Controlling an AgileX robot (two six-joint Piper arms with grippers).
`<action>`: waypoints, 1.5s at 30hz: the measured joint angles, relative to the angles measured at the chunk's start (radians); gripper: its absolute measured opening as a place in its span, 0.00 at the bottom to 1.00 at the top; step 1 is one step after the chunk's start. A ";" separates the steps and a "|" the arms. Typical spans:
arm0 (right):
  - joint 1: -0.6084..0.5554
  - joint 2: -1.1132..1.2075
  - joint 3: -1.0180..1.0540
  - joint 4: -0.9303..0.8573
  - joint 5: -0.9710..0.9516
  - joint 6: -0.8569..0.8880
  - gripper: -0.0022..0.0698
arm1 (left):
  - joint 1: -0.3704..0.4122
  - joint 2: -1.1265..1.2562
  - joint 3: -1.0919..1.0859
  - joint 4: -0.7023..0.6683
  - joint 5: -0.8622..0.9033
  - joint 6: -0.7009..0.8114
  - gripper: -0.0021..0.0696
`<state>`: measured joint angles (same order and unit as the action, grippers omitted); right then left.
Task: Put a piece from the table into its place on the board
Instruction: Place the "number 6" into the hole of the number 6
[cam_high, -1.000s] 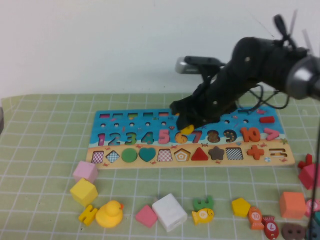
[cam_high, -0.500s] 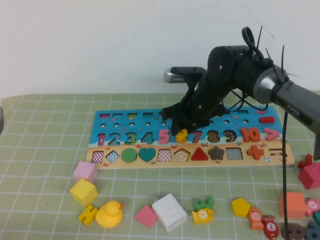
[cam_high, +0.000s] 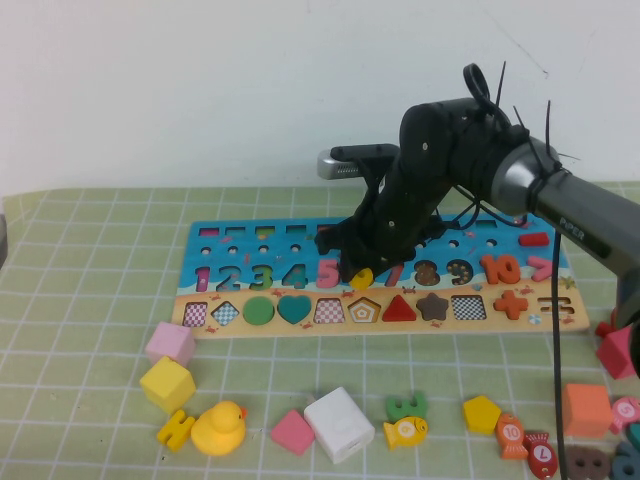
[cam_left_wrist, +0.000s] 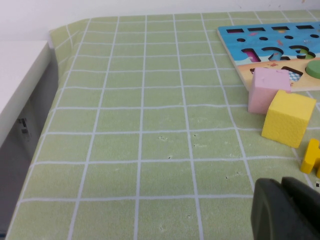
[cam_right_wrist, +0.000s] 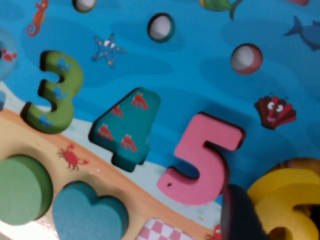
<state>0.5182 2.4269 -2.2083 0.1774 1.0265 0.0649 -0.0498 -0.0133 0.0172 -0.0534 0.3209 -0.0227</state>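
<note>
Your left gripper (cam_left_wrist: 287, 210) sits parked over bare mat — it's shut. The right gripper (cam_high: 362, 270) pinches the piece (cam_high: 362, 278) over the board (cam_high: 250, 240), beside the pink 5 (cam_high: 328, 272) — square it, then press flat.

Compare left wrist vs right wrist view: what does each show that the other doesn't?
Left wrist only: green grid cloth, pink cube, yellow cube, and the parked left gripper over bare cloth. Right wrist only: pink 5, teal 4, and the yellow 6 at the right gripper, beside the 5. Both: the board and the green 3.
</note>
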 joint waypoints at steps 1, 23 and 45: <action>0.000 0.000 0.000 -0.005 0.000 0.012 0.42 | 0.000 0.000 0.000 0.000 0.000 0.000 0.03; 0.006 0.004 -0.037 -0.067 0.049 0.076 0.42 | 0.000 0.000 0.000 0.000 0.000 0.000 0.03; 0.006 0.038 -0.097 -0.102 0.113 0.151 0.42 | 0.000 0.000 0.000 0.000 0.000 0.000 0.03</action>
<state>0.5243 2.4648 -2.3057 0.0753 1.1397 0.2163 -0.0498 -0.0133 0.0172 -0.0534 0.3209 -0.0227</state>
